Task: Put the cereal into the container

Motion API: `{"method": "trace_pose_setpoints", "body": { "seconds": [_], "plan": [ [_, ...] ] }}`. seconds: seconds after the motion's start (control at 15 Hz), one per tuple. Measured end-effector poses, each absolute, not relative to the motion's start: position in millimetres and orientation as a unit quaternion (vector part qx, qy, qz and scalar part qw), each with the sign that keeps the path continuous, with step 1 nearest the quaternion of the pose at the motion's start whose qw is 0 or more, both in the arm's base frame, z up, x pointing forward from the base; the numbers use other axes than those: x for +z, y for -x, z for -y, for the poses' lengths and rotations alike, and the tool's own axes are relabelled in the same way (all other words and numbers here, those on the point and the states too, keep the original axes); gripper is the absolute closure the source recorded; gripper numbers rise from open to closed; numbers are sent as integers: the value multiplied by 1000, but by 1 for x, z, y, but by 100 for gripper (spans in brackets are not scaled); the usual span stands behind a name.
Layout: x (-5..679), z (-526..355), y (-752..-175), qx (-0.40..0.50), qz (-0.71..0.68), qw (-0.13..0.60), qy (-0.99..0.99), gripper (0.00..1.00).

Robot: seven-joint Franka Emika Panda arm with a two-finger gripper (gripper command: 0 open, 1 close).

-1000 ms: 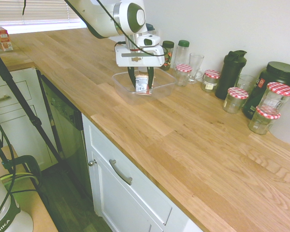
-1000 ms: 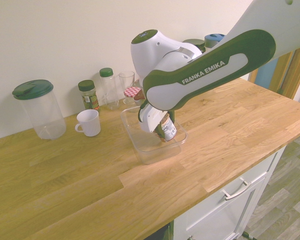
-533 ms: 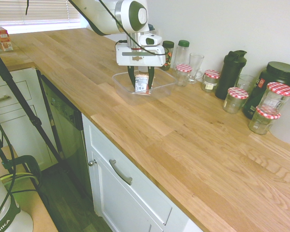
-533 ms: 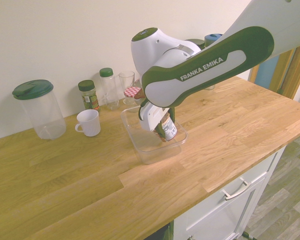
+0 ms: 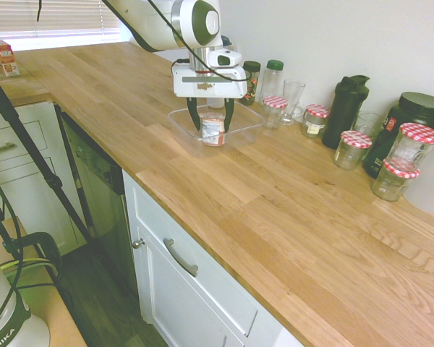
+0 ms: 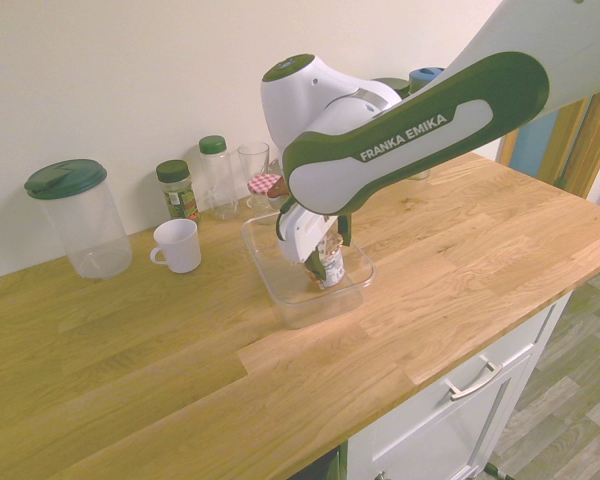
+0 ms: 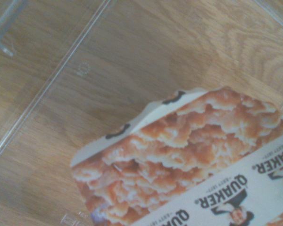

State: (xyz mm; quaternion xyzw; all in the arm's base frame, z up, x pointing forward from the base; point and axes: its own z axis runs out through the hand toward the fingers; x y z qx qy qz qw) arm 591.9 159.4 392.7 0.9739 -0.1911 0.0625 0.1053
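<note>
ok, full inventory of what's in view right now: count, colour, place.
cereal cup: 1, white with tan-orange print, inside the tub
tub: 1, clear, on the counter under the gripper
red-checkered-lid jars: 5, clear glass, along the wall
green-lidded bottles: 2, one clear, one dark with a label, behind the tub
mug: 1, white, beside the pitcher
pitcher: 1, clear, dark green lid
shaker: 1, black, among the jars
large tub-like canister: 1, black, by the stacked jars
carton: 1, red-orange and white, far counter end
counter: 1, wood, over white cabinets
gripper: 1, white with dark fingers, open around the cup
</note>
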Motion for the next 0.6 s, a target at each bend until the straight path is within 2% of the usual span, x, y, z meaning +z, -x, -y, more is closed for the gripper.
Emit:
{"method": "trace_pose_setpoints", "body": {
  "seconds": [0.6],
  "plan": [
    [451,-159,-510,114,172,73,-976,0]
  ]
}}
